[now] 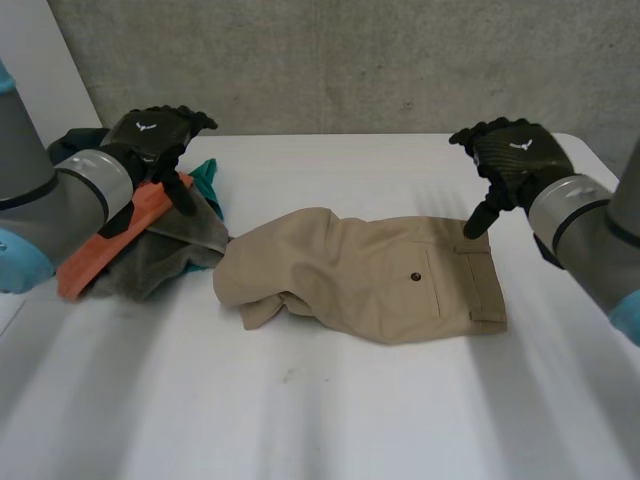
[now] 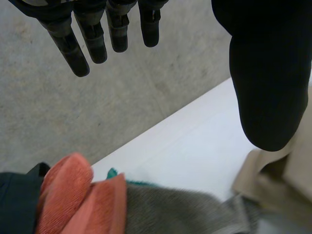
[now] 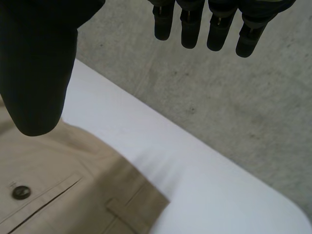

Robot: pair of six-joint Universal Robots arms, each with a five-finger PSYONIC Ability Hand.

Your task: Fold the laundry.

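Tan shorts (image 1: 365,275) lie folded in the middle of the white table (image 1: 330,410), a buttoned back pocket up and the waistband to the right. My right hand (image 1: 510,160) hovers open above the waistband end, holding nothing. In the right wrist view its fingers (image 3: 195,24) hang straight above the far table edge, and the shorts (image 3: 58,185) lie under its thumb. My left hand (image 1: 155,135) hovers open over a pile of clothes (image 1: 150,235) at the left. Its fingers (image 2: 92,34) are straight, with an orange cloth (image 2: 78,200) and a grey cloth (image 2: 175,214) below.
The pile holds orange, grey, teal and dark garments, and its grey cloth touches the left end of the shorts. A grey concrete wall (image 1: 350,60) runs behind the table. The table's right far corner (image 3: 287,214) is rounded. Bare table stretches along the front.
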